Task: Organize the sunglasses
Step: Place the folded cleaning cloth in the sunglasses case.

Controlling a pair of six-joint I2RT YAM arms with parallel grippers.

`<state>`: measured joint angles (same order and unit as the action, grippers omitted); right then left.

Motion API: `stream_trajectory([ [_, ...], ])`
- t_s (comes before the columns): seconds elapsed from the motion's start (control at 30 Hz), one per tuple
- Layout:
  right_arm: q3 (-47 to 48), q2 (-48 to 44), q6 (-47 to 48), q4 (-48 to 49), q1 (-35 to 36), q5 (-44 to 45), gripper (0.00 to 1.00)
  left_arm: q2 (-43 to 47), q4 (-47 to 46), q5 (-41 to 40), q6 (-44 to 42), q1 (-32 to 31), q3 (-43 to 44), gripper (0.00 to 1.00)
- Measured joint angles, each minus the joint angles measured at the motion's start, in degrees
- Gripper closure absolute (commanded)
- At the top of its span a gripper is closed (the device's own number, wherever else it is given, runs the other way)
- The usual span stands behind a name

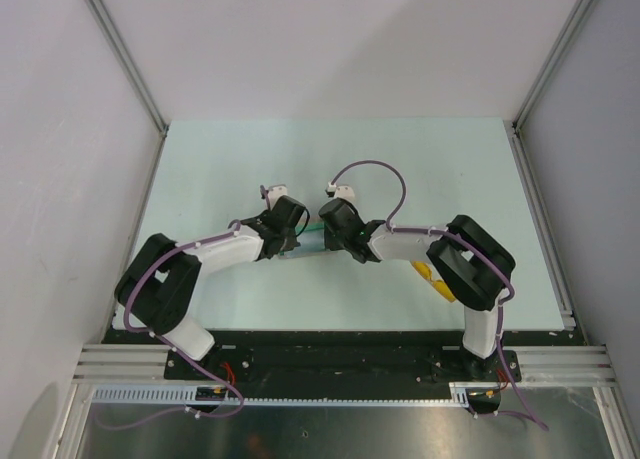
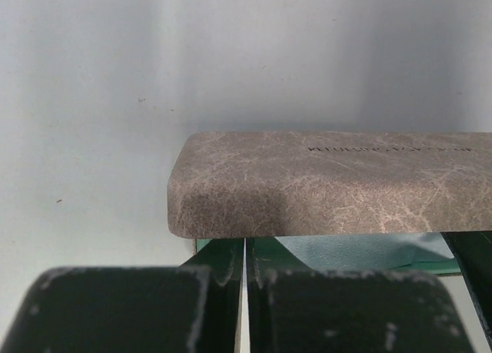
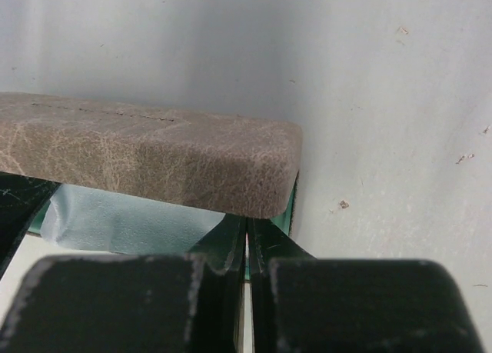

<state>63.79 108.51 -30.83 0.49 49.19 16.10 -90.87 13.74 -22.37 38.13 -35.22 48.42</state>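
Left end effector [image 2: 244, 253] and right end effector [image 3: 246, 230], fingers together, elbows outward, at opposite ends of the grey case [image 2: 330, 184].

- Top external: from high above and behind the arm bases, looking down on the tabletop [image 1: 250, 159], far from the grey-beige case [image 2: 330, 184] at centre.
- Left wrist: tight on the case's left end, looking along its lid over the left claw [image 2: 244, 291].
- Right wrist: tight on the case's right end, over the right claw [image 3: 246, 284]; both wrist views share the case.
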Motion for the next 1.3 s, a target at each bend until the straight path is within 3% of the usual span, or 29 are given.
stream_trajectory([
  [0.3, 0.15, 0.5, -0.24, -0.39, 0.11, 0.33, 1.0, -1.07, -0.42, -0.42, 0.0, 0.0, 0.0, 0.99],
  [0.53, 0.57, 0.61, -0.44, -1.79, 0.24, 1.38, 1.0, -1.51, -0.76, -0.48, 0.44, 0.0, -0.13, 0.83],
  [0.6, 0.63, 0.61, -0.46, -2.1, 0.24, 1.53, 0.95, -1.51, -0.76, -0.55, 0.46, 0.0, -0.13, 0.73],
  [0.77, 1.05, 0.61, -0.61, -2.84, 0.35, 1.95, 0.69, -1.51, -0.76, -0.98, 0.48, 0.0, -0.13, 0.67],
  [1.03, 3.23, -0.26, -0.59, -6.29, 0.55, 2.97, 0.58, -0.61, -0.72, -1.05, 0.44, 0.0, -0.26, 0.65],
  [1.13, 3.45, -1.49, -0.59, -7.15, 0.63, 3.32, 0.61, 0.37, -0.72, -1.05, 0.44, 0.0, -0.26, 0.65],
  [1.23, 3.65, -2.45, -0.44, -7.85, 0.85, 4.11, 0.77, 1.42, -0.7, -1.01, 0.42, 0.0, -0.26, 0.7],
  [1.3, 3.87, -2.54, -0.22, -7.98, 1.11, 4.24, 0.83, 2.1, -0.66, -0.68, 0.44, 0.0, -0.26, 0.8],
])
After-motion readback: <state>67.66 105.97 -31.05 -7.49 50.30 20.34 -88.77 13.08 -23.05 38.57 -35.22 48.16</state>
